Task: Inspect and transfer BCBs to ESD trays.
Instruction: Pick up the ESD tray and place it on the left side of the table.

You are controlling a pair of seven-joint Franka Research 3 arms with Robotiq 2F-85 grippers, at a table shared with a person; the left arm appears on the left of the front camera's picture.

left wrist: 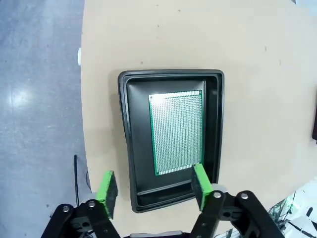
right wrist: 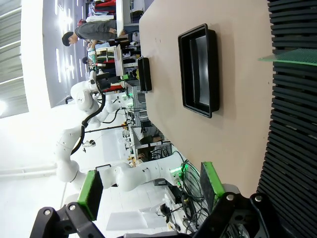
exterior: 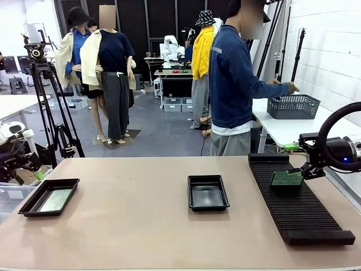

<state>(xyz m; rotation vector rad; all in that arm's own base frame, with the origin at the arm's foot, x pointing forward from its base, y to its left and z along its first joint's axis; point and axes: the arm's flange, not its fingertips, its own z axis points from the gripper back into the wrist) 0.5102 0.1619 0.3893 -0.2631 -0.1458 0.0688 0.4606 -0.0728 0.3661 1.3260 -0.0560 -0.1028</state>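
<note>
Just ahead of the wide-open left tool (left wrist: 153, 170), a BCB (left wrist: 177, 132) lies in its tray (left wrist: 126, 129).

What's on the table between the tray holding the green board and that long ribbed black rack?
A second black tray, empty, with bare table on either side of it; the front view shows this.
</note>
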